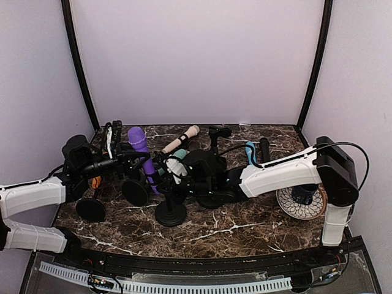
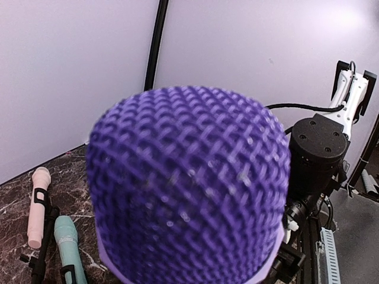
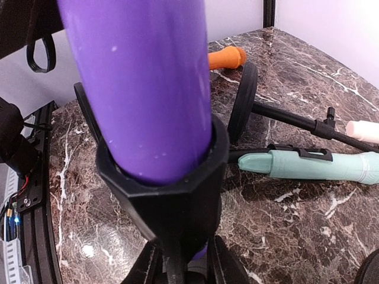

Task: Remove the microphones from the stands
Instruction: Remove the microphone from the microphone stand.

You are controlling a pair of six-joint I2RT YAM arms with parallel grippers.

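Note:
The purple microphone (image 1: 139,150) stands tilted in the black clip of a stand (image 1: 170,213) at the table's middle. Its mesh head (image 2: 189,183) fills the left wrist view and hides that gripper's fingers. In the top view my left gripper (image 1: 133,162) is shut on the microphone's body just below the head. In the right wrist view the smooth purple body (image 3: 142,89) sits in the clip (image 3: 172,195). My right gripper (image 3: 183,260) is shut on the stand's post under the clip, and it reaches the stand from the right (image 1: 179,184).
A teal microphone (image 3: 320,165), a cream microphone (image 1: 181,139) and an orange one (image 3: 228,58) lie on the marble with other fallen stands and round bases (image 1: 90,209). A patterned plate (image 1: 288,205) sits at the right, under the right arm.

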